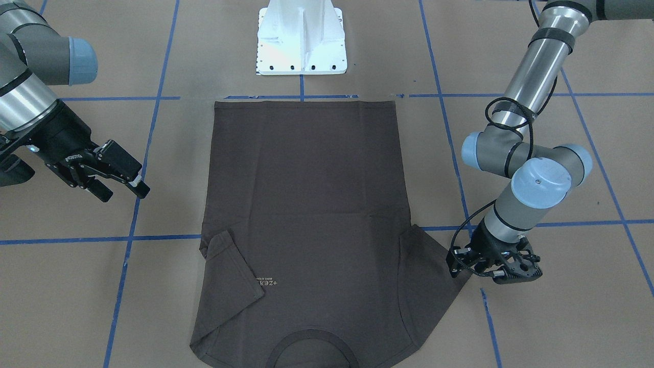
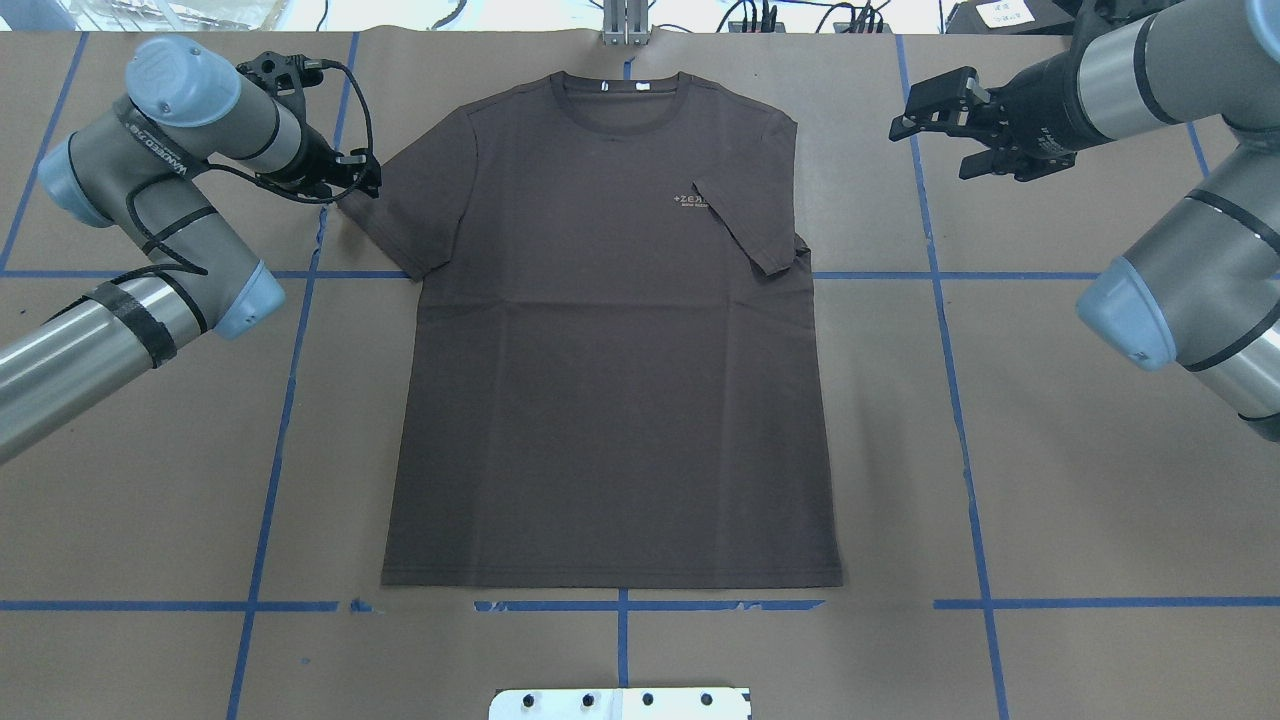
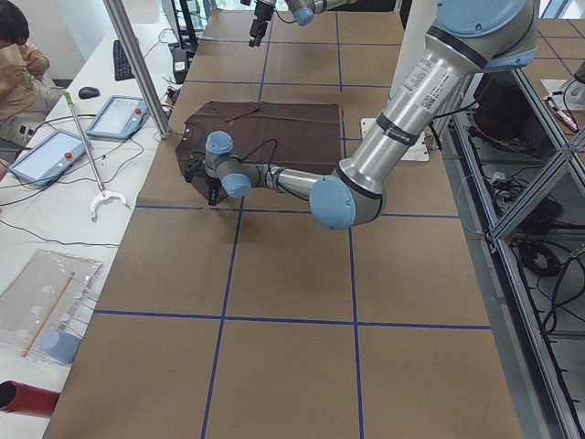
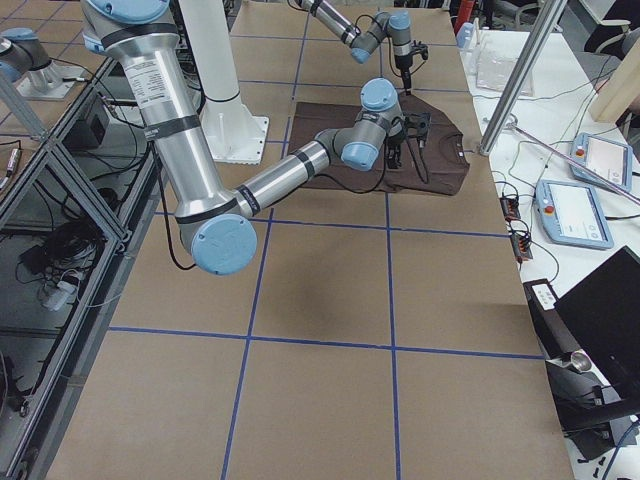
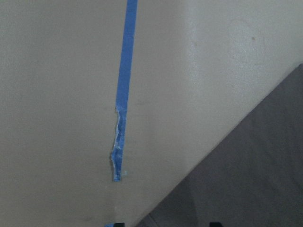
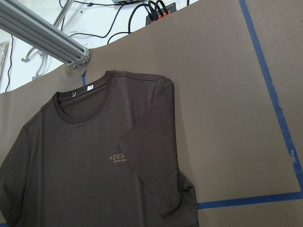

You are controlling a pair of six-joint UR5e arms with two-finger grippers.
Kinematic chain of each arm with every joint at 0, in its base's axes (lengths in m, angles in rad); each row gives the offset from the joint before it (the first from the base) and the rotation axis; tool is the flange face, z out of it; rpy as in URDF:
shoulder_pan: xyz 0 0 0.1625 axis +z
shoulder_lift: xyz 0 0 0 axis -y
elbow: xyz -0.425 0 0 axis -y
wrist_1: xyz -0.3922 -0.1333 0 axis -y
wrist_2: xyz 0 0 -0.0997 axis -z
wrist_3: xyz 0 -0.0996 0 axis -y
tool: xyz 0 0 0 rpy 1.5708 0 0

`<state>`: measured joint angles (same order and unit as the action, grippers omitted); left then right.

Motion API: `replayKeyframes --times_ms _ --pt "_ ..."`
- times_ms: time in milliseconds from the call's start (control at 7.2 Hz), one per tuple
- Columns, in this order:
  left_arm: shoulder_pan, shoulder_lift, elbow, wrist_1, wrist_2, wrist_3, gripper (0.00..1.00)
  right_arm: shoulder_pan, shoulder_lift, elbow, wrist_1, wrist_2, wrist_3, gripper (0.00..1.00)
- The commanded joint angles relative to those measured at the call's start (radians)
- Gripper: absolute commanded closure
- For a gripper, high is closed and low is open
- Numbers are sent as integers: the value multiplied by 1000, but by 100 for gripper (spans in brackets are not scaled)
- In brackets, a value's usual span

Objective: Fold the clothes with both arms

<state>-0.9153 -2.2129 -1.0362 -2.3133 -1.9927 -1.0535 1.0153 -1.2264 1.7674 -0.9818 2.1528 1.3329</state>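
Overhead exterior: one T-shirt [image 2: 610,380] (one sleeve [image 2: 750,232] folded in); left arm [image 2: 85,340], right arm [image 2: 1205,270], both jaws parted.

Brown table [image 2: 1050,450] with blue tape lines [image 2: 150,605] bears 1 T-shirt [image 2: 610,380] and white pedestal [image 1: 301,38].

One brown T-shirt [image 2: 610,380] and one white base [image 1: 301,41]. Two robot arms, a left arm [image 2: 60,345] and a right arm [image 2: 1230,250], with two grippers, a left gripper [image 2: 368,185] and a right gripper [image 1: 124,194]. On the side desk [image 3: 55,210], two tablets [image 3: 123,117] [image 3: 47,155], and one person [image 3: 18,46] beside it.
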Motion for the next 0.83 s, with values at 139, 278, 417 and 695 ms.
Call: replayKeyframes --times_ms 139,278,417,695 --pt "9 2 1 0 0 1 40 -1 -5 0 0 -4 8 0" --pt "9 4 1 2 0 0 41 -1 -7 1 0 -4 8 0" --pt "9 5 1 3 0 0 50 -1 -7 3 0 -4 8 0" --pt "9 4 1 6 0 0 100 -1 -8 4 0 -5 11 0"
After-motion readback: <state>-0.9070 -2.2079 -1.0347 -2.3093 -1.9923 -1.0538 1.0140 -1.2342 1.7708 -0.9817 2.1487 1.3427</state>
